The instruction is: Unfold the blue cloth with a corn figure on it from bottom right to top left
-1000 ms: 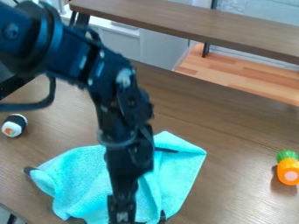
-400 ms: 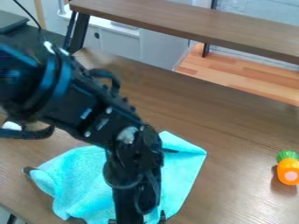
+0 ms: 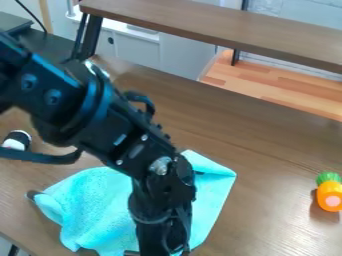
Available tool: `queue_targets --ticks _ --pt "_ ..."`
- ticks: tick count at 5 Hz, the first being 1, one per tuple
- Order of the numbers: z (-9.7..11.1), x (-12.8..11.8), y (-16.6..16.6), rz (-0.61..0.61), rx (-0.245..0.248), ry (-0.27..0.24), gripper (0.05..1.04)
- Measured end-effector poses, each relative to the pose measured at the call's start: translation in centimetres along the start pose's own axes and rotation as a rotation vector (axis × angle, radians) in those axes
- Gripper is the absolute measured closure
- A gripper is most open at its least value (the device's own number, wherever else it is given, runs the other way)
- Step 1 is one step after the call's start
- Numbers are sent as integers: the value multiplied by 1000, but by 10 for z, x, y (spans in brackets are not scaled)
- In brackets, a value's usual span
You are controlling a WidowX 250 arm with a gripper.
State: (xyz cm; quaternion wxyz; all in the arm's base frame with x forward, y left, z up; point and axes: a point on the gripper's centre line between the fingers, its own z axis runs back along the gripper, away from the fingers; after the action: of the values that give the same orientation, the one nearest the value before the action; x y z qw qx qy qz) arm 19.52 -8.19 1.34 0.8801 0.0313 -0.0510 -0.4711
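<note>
My gripper hangs over the lower part of the blue cloth, at the bottom edge of the camera view, and its tips are cut off there. The turquoise-blue cloth lies crumpled on the table, with one corner spread toward the upper right and a small dark bit at its left corner. The arm covers the cloth's middle. I cannot make out a corn figure on the cloth, nor whether the gripper touches the fabric.
An orange toy with a green top stands on the brown table at the right. A black and white sushi toy lies at the left, partly behind the arm's cable. A raised brown shelf crosses the top.
The arm has come forward and down, and the gripper has moved lower and slightly right, partly out of the bottom edge. The cloth looks the same.
</note>
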Motion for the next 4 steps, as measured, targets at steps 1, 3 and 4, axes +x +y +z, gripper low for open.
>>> queue_targets --ticks 1,3,4 --pt "-9 3 -6 -29 6 14 386" --pt "-19 4 -6 -31 36 36 942" --pt "-19 2 -2 -15 64 39 1008"
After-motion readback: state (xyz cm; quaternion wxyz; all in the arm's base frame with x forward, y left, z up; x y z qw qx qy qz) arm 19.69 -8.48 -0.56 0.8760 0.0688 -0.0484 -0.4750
